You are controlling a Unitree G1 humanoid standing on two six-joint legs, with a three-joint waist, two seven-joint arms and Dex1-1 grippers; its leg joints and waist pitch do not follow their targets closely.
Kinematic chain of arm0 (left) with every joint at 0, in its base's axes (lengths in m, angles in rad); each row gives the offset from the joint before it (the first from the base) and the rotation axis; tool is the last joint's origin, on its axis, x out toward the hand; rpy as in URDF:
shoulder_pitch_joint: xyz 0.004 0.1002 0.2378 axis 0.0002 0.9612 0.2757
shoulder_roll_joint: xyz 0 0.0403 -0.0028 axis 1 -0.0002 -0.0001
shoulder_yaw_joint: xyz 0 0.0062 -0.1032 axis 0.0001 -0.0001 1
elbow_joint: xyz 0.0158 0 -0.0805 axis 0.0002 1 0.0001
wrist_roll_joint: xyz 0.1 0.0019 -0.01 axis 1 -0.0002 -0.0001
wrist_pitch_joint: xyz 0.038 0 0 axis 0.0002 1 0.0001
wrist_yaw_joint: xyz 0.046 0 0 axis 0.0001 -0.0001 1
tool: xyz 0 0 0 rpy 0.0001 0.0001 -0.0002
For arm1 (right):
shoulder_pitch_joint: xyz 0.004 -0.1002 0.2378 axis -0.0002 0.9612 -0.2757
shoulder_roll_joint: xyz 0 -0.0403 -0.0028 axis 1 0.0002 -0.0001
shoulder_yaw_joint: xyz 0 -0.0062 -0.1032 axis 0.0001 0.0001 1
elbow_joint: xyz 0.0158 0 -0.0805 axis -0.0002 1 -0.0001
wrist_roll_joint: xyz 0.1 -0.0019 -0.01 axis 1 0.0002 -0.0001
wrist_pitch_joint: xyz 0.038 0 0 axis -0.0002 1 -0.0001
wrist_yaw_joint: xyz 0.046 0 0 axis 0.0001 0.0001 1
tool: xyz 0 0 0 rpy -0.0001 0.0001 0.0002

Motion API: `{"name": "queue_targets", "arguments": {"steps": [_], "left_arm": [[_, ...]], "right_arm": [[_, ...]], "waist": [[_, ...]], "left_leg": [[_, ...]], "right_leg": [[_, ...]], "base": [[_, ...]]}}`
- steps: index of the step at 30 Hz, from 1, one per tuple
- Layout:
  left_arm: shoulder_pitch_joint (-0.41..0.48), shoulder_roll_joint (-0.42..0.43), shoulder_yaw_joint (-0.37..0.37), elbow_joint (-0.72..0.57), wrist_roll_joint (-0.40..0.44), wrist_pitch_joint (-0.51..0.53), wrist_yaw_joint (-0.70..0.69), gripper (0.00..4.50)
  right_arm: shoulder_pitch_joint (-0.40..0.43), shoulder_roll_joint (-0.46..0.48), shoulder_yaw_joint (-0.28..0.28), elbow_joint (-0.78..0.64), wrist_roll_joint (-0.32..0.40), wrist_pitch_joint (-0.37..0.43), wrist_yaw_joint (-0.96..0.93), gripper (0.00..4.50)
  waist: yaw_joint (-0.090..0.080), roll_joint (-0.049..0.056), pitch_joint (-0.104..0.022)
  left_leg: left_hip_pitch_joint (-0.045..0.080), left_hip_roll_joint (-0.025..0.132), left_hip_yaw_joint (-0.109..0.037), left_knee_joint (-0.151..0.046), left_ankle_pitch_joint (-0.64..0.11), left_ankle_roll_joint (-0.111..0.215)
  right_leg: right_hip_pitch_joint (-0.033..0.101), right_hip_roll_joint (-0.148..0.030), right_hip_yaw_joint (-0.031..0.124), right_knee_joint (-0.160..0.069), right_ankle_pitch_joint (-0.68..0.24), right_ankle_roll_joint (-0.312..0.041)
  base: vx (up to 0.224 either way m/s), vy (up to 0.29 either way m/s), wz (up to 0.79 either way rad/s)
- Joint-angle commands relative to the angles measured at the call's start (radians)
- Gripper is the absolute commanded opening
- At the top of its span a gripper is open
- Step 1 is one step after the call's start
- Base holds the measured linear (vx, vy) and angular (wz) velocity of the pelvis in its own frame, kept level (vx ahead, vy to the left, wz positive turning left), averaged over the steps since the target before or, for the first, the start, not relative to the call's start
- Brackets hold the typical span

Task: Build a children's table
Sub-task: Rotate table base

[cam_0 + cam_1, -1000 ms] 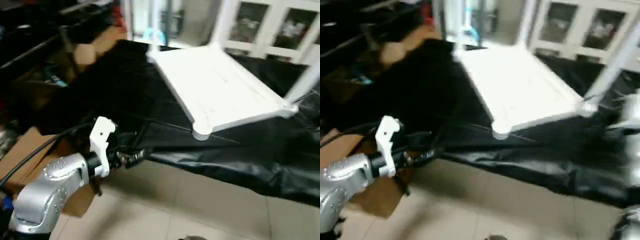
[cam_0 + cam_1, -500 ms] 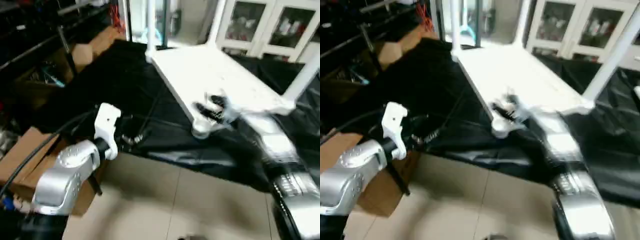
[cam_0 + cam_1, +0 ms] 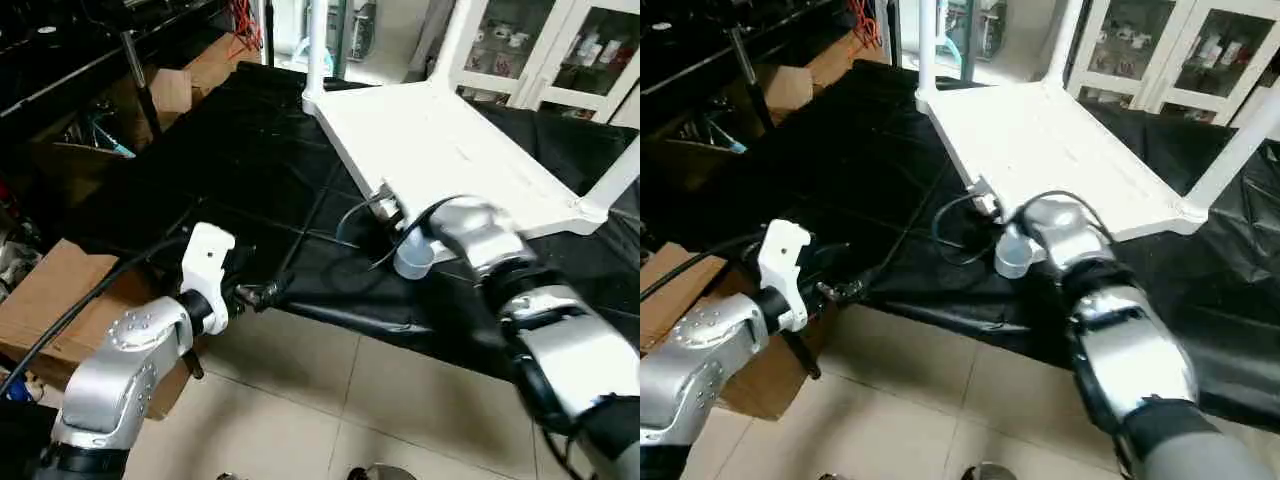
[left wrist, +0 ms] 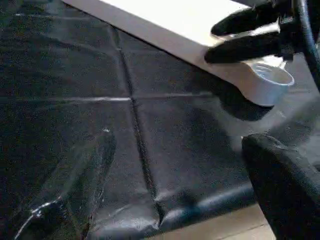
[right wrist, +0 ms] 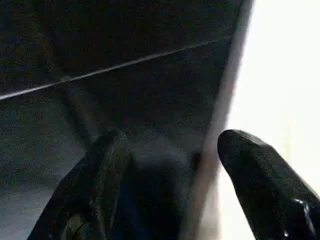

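The children's table lies upside down on a black cloth [image 3: 230, 170]. Its white tabletop [image 3: 450, 150] has legs standing up at three corners [image 3: 316, 45] [image 3: 447, 40] [image 3: 620, 175]. The near corner socket [image 3: 413, 258] is empty. My right gripper [image 3: 392, 205] is at the tabletop's near-left edge, just beyond that socket. In the right wrist view its open jaws [image 5: 172, 165] straddle the rim, one finger [image 5: 95, 180] over the cloth and the other over the white top. My left gripper [image 3: 268, 293] hangs open and empty at the cloth's front edge, left of the socket.
Cardboard boxes [image 3: 60, 300] [image 3: 170, 90] stand at the left beside dark shelving. White glass-door cabinets [image 3: 560, 50] line the back. Tiled floor [image 3: 330, 400] lies in front of the cloth-covered work surface. A black cable [image 3: 350, 215] loops by my right gripper.
My right arm has swung in from the right and reached the tabletop's edge by the empty socket. The left arm has barely moved. The camera has shifted.
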Motion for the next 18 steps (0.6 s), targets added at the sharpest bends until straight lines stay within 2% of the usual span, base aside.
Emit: {"name": "queue_targets", "arguments": {"steps": [1,3,5,6,9,10,11,12,13,14,15,16,17,18], "left_arm": [[0.004,0.011,0.006,-0.028,-0.001,0.014,-0.003,4.44],[0.004,0.013,0.006,-0.03,-0.003,0.016,-0.004,4.44],[0.003,0.017,0.008,-0.029,-0.004,0.019,-0.009,4.44],[0.003,0.021,0.007,-0.029,-0.005,0.019,-0.014,4.44],[0.003,0.023,0.005,-0.03,-0.004,0.02,-0.017,4.44],[0.0,0.021,0.002,-0.031,-0.003,0.016,-0.018,4.44],[-0.001,0.018,0.001,-0.032,-0.003,0.014,-0.017,4.44],[-0.007,0.002,0.001,-0.038,-0.006,0.006,-0.005,4.44],[-0.007,0.002,0.001,-0.038,-0.006,0.006,-0.005,4.44],[-0.021,-0.037,0.02,-0.03,0.007,-0.002,0.062,4.44],[-0.023,-0.046,0.025,-0.028,0.011,-0.003,0.078,4.44],[-0.035,-0.102,0.057,-0.002,0.028,-0.004,0.175,4.44],[-0.039,-0.123,0.069,0.008,0.033,-0.005,0.21,4.44],[-0.045,-0.174,0.098,0.03,0.044,-0.027,0.288,4.44]], "right_arm": [[-0.008,0.008,-0.045,0.034,0.041,0.071,0.079,3.24],[-0.007,0.009,-0.05,0.048,0.039,0.082,0.092,3.24],[-0.004,-0.006,-0.019,0.075,-0.015,0.042,0.044,3.24],[-0.007,-0.01,-0.015,0.083,-0.026,0.024,0.024,3.24],[-0.011,-0.012,-0.02,0.087,-0.028,0.001,0.027,3.24],[-0.013,-0.01,-0.04,0.074,-0.008,-0.037,0.07,3.24],[-0.013,-0.009,-0.052,0.066,0.006,-0.054,0.092,3.24],[-0.012,-0.005,-0.108,0.031,0.068,-0.115,0.179,3.24],[-0.012,-0.005,-0.108,0.031,0.068,-0.115,0.179,3.24],[0.002,-0.014,-0.167,-0.026,0.131,-0.145,0.213,3.24],[0.006,-0.017,-0.178,-0.037,0.14,-0.149,0.212,3.24],[0.039,-0.033,-0.221,-0.116,0.181,-0.129,0.174,3.24],[0.054,-0.04,-0.234,-0.149,0.193,-0.115,0.157,3.24],[0.113,-0.057,-0.259,-0.27,0.217,-0.096,0.117,3.24]], "waist": [[0.004,0.014,-0.063],[0.006,0.014,-0.061],[0.009,0.015,-0.059],[0.015,0.023,-0.059],[0.022,0.018,-0.059],[0.023,0.017,-0.057],[0.026,0.027,-0.062],[0.026,0.02,-0.065],[0.027,0.019,-0.064],[0.03,0.034,-0.071],[0.029,0.029,-0.07],[0.035,0.047,-0.075],[0.035,0.047,-0.075],[0.047,0.057,-0.071]], "left_leg": [[0.029,0.053,-0.01,-0.076,-0.154,0.067],[0.031,0.054,-0.01,-0.078,-0.158,0.059],[0.032,0.054,-0.008,-0.078,-0.157,0.048],[0.033,0.053,-0.008,-0.079,-0.159,0.03],[0.033,0.051,-0.005,-0.078,-0.17,0.024],[0.032,0.051,-0.005,-0.079,-0.189,0.022],[0.034,0.052,-0.006,-0.078,-0.201,0.019],[0.031,0.054,-0.005,-0.077,-0.21,0.021],[0.032,0.055,-0.003,-0.078,-0.216,0.026],[0.034,0.057,-0.002,-0.075,-0.211,0.024],[0.034,0.059,0.0,-0.076,-0.21,0.024],[0.036,0.057,-0.001,-0.074,-0.187,0.024],[0.036,0.057,-0.001,-0.074,-0.187,0.024],[0.044,0.057,-0.001,-0.075,-0.203,0.015]], "right_leg": [[0.051,-0.053,0.043,-0.047,-0.125,-0.298],[0.05,-0.052,0.043,-0.047,-0.119,-0.301],[0.048,-0.053,0.042,-0.047,-0.122,-0.301],[0.048,-0.053,0.041,-0.045,-0.132,-0.297],[0.048,-0.054,0.044,-0.047,-0.142,-0.292],[0.047,-0.055,0.045,-0.049,-0.164,-0.286],[0.05,-0.057,0.044,-0.048,-0.171,-0.284],[0.052,-0.059,0.045,-0.048,-0.166,-0.282],[0.052,-0.059,0.045,-0.05,-0.167,-0.283],[0.054,-0.059,0.044,-0.045,-0.156,-0.288],[0.054,-0.057,0.044,-0.049,-0.147,-0.285],[0.056,-0.054,0.041,-0.04,-0.111,-0.295],[0.056,-0.054,0.041,-0.04,-0.111,-0.295],[0.056,-0.049,0.04,-0.048,-0.116,-0.277]], "base": [[0.0,0.0,0.0],[0.0,0.0,0.0],[0.0,0.0,0.0],[0.0,0.0,0.0],[0.0,0.0,0.0],[0.0,0.0,0.0],[0.0,0.0,0.0],[0.0,0.0,0.0],[0.0,0.0,0.0],[0.0,0.0,0.0],[0.0,0.0,0.0],[0.0,0.0,0.0],[0.0,0.0,0.0],[0.0,0.0,0.0]]}}
